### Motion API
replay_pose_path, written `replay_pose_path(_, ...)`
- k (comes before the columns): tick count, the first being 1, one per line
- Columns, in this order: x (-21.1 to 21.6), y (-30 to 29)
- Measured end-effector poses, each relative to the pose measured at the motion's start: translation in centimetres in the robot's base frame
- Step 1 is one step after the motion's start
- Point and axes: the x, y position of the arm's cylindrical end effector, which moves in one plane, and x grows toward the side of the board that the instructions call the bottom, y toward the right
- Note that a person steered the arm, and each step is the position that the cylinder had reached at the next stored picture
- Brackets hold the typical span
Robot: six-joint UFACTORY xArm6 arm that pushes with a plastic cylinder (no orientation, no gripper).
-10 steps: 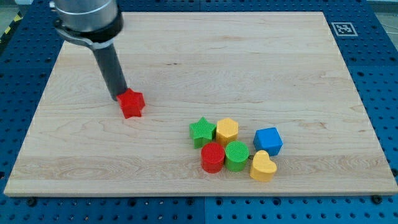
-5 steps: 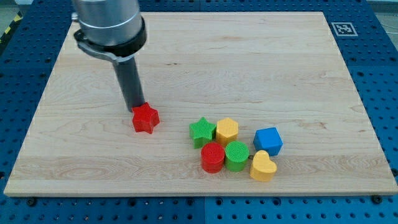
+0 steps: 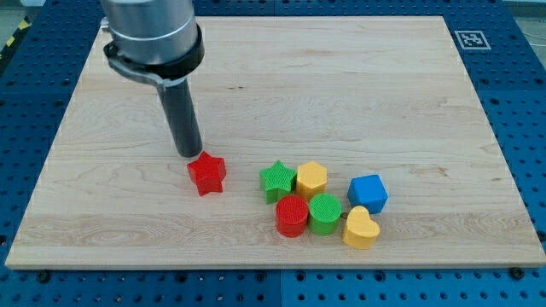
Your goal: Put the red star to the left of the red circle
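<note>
The red star (image 3: pixel 206 173) has slid down and toward the view's right across the board, now much nearer the green star (image 3: pixel 277 181), with the tip (image 3: pixel 191 154) travelling along behind it at its upper-left edge, seemingly touching, though the contact is hard to confirm.

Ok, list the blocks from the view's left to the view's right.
red star → green star → red circle → yellow hexagon → green circle → yellow heart → blue cube
</note>
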Motion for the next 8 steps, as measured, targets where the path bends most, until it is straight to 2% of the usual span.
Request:
replay_pose_path(3,5.2,5.0)
replay_pose_path(5,7.0,7.7)
replay_pose_path(6,7.0,7.7)
replay_pose_path(8,3.2,7.5)
